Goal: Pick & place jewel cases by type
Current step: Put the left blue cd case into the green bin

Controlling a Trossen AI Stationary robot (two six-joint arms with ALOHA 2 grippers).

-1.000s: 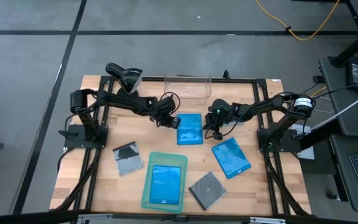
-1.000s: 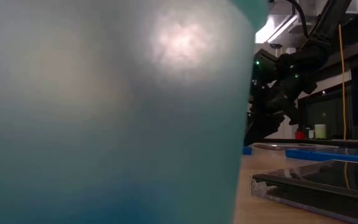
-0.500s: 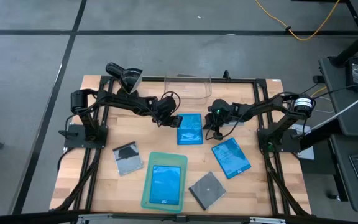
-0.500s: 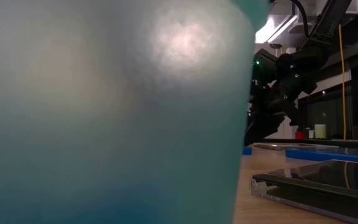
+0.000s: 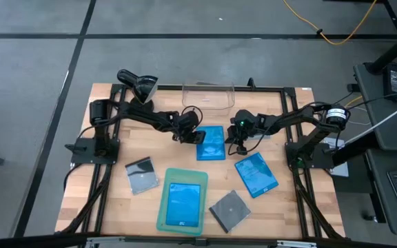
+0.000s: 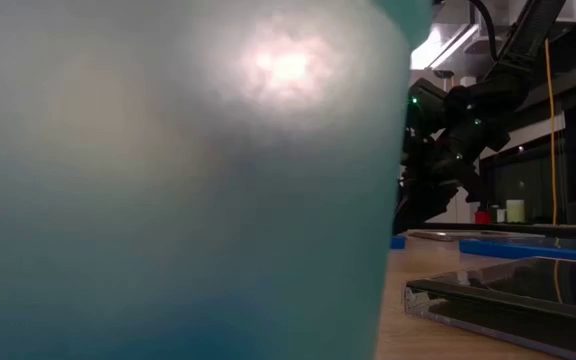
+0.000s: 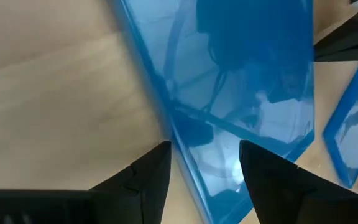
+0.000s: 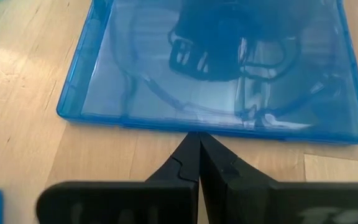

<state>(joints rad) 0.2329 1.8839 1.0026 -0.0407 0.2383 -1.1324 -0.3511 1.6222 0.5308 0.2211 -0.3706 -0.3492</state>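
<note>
One blue case sits in the tray [image 5: 163,207]; my left tool [image 7: 205,177], spread, straddles the next blue case [image 7: 241,87]; four remain.

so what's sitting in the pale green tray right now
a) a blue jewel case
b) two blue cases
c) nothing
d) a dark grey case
a: the high view shows one blue jewel case lying flat inside the pale green tray, and nothing else in it.
</note>
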